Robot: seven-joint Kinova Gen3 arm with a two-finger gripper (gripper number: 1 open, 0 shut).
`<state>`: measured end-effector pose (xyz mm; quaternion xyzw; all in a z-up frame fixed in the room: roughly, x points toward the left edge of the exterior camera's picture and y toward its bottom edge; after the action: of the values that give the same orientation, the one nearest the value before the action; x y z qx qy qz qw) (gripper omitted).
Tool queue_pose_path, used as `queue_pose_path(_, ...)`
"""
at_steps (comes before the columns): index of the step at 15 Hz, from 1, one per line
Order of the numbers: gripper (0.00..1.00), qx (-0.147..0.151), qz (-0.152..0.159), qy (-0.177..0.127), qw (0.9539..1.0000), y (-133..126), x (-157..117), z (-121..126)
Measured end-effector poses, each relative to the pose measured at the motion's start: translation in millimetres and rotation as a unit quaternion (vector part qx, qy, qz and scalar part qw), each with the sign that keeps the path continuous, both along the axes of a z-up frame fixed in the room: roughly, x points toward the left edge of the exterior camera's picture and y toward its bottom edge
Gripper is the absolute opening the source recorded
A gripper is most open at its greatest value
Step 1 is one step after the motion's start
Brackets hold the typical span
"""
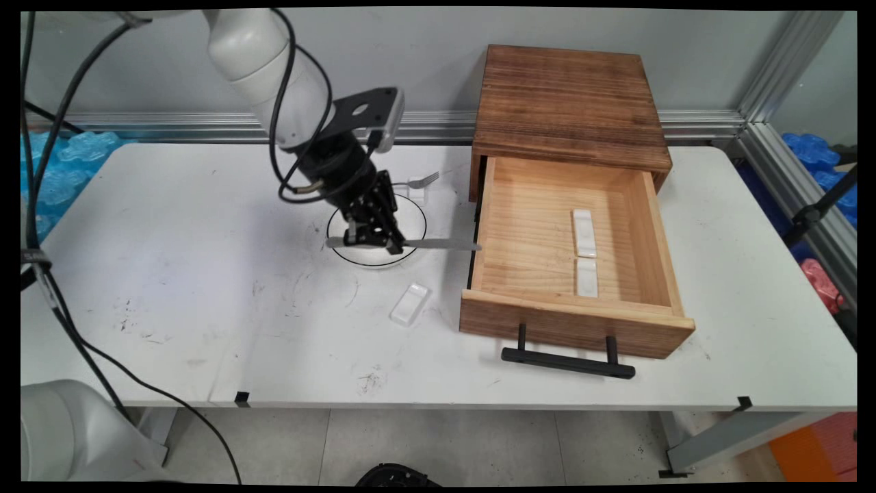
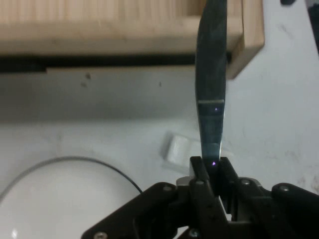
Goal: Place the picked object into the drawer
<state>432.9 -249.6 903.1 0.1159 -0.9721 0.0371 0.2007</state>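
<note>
The pincer (image 1: 373,236) is closed on a knife (image 1: 438,244) held level, blade pointing toward the open drawer (image 1: 575,322). Below it lies a plate (image 1: 410,216); a small white block (image 1: 409,304) is nearby.

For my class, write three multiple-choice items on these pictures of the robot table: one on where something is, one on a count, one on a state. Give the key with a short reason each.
1. Where is the gripper?
A. above the white plate
B. inside the drawer
C. on top of the wooden box

2. How many small white rests lie in the drawer?
A. none
B. two
C. four

3. What state is the drawer in?
A. shut
B. pulled out
C. lifted off the table

Key: 1 A, the gripper hangs over the plate, shut on a knife that points at the drawer. 2 B, two lie end to end on the drawer floor; a third is on the table. 3 B, the drawer's inside shows in front of the box.
</note>
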Motion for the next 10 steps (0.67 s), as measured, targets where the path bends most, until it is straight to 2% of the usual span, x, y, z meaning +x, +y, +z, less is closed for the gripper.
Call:
queue_pose_path(5, 0.00, -0.016, -0.014, 0.015, 0.9997, -14.0, -28.7, 25.4)
queue_pose_path(10, 0.00, -0.038, -0.029, 0.032, 0.9983, -31.2, -70.6, 48.2)
